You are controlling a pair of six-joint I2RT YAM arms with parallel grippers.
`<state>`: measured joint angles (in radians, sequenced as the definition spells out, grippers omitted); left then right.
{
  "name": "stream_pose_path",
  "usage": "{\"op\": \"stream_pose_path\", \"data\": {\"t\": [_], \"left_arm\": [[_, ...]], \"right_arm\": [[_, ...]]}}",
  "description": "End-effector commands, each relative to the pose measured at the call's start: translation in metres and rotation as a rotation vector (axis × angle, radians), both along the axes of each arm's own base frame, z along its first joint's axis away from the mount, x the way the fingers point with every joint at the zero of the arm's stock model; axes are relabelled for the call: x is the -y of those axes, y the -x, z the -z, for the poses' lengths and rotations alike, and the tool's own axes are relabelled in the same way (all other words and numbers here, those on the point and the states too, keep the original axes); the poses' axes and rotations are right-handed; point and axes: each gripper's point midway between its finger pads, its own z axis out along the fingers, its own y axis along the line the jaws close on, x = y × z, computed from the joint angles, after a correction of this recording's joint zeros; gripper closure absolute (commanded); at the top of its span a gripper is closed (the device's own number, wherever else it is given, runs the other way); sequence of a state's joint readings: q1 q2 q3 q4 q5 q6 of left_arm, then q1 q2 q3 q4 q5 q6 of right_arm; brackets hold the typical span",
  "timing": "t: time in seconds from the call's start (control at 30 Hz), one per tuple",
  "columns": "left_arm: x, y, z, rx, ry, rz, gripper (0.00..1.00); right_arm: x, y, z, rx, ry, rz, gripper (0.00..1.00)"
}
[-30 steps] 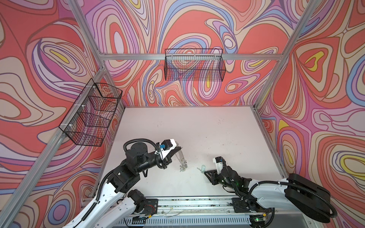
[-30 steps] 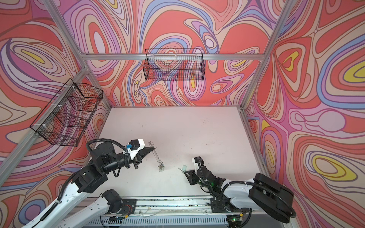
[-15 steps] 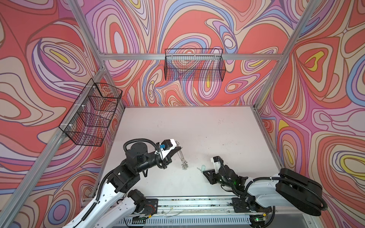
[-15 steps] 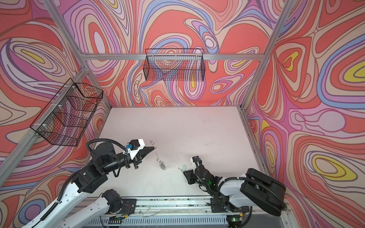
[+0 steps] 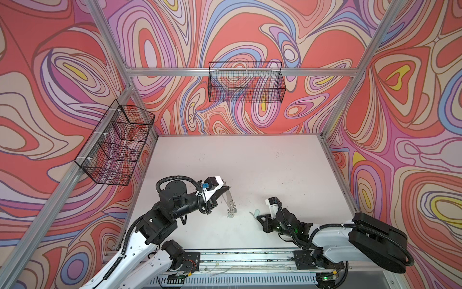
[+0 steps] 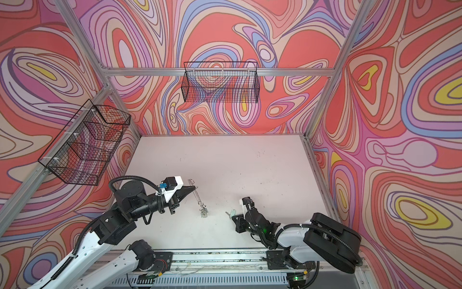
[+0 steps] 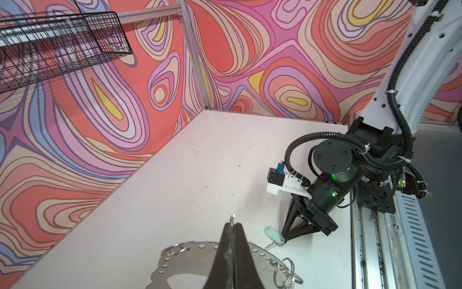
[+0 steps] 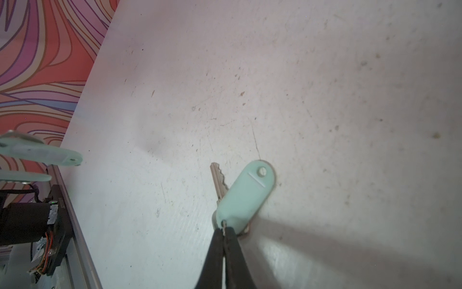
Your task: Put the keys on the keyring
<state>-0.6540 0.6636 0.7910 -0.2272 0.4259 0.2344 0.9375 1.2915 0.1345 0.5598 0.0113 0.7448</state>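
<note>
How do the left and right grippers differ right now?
Load: left gripper clamps the keyring by its band; right gripper pinches the ring end of a mint-tagged key. Pose: left gripper points roughly level above the table; right gripper tilts down, tips at the table where the key lies flat. Shared: both are shut.

Keyring [image 7: 190, 260]: flat shiny metal plate with a perforated rim, large central hole and wire loops [image 7: 287, 275] at one edge. Seen edge-on in both top views, near centre, gripped at its rim by the left pincer [image 7: 233, 225].
Key [image 8: 218, 182]: silvery toothed blade with a mint-green oval tag [image 8: 246, 197]. Lies flat on the table [image 5: 250, 162], right of the keyring, its tag end nipped by the right pincer [image 8: 224, 230].
</note>
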Motion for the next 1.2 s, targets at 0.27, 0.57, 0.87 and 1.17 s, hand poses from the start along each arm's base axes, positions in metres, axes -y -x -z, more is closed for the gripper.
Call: {"op": "stream_pose_path", "data": {"t": [0.27, 0.57, 0.87, 1.17], "left_arm": [[0.000, 0.004, -0.015, 0.052, 0.038, 0.015, 1.00], [0.001, 0.004, -0.016, 0.052, 0.041, 0.018, 1.00], [0.001, 0.005, -0.018, 0.056, 0.046, 0.023, 1.00], [0.001, 0.006, -0.017, 0.050, 0.045, 0.029, 1.00]], "right_arm": [[0.003, 0.007, 0.006, -0.147, 0.287, -0.071, 1.00], [0.002, 0.023, 0.016, -0.331, 0.515, -0.216, 1.00], [0.004, 0.030, 0.015, -0.508, 0.615, -0.378, 1.00], [0.003, 0.009, 0.005, -0.556, 0.695, -0.480, 1.00]]}}
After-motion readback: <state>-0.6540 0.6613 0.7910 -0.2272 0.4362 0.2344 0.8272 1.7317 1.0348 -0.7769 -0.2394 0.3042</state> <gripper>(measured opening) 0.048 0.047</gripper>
